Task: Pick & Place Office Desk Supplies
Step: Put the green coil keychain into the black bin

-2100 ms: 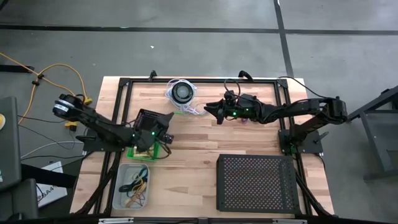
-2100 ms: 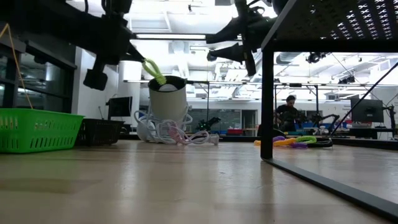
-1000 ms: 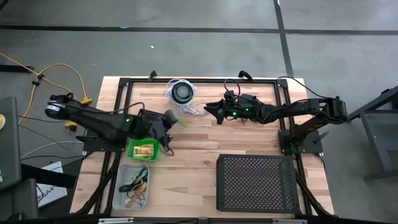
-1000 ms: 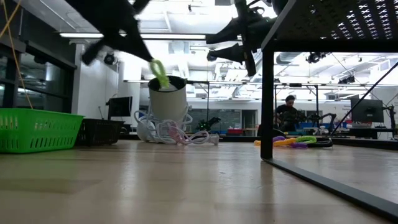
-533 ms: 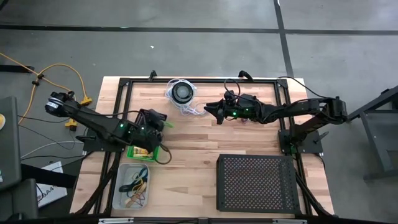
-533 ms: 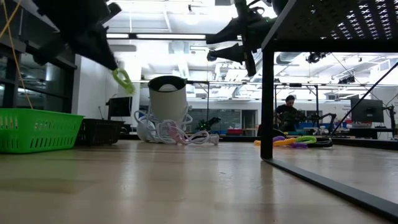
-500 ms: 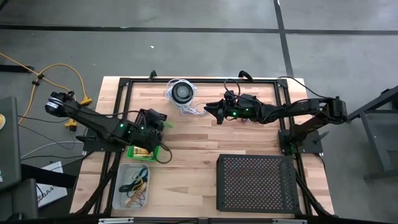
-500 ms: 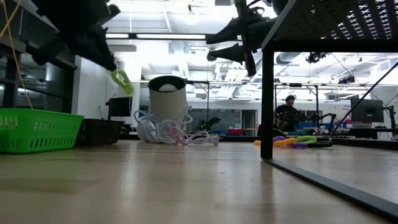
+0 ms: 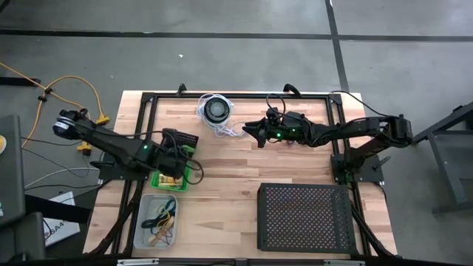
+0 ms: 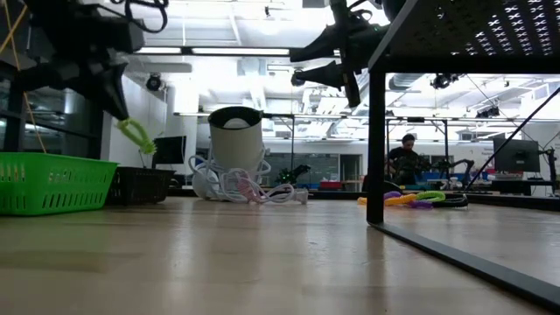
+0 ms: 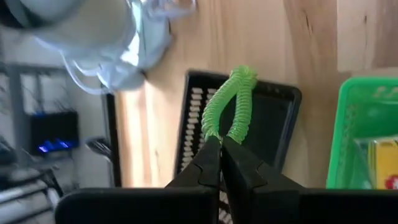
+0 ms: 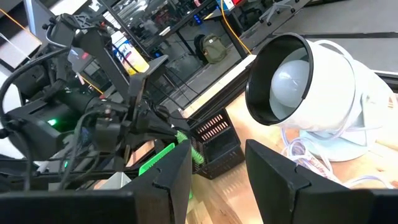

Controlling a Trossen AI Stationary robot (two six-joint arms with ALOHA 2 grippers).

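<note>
Above a wooden table (image 9: 236,166), the left gripper (image 11: 221,149) pinches a green coiled loop (image 11: 227,102) with its fingers pressed together, holding it in the air over a small black basket (image 9: 185,139) that stands just beside a green basket (image 10: 52,182). The right gripper (image 12: 214,158), fingers spread and empty, hangs near a white lamp (image 12: 311,87) with its tangled cord (image 10: 241,186). A large black perforated tray (image 9: 304,216) fills the near right corner.
</note>
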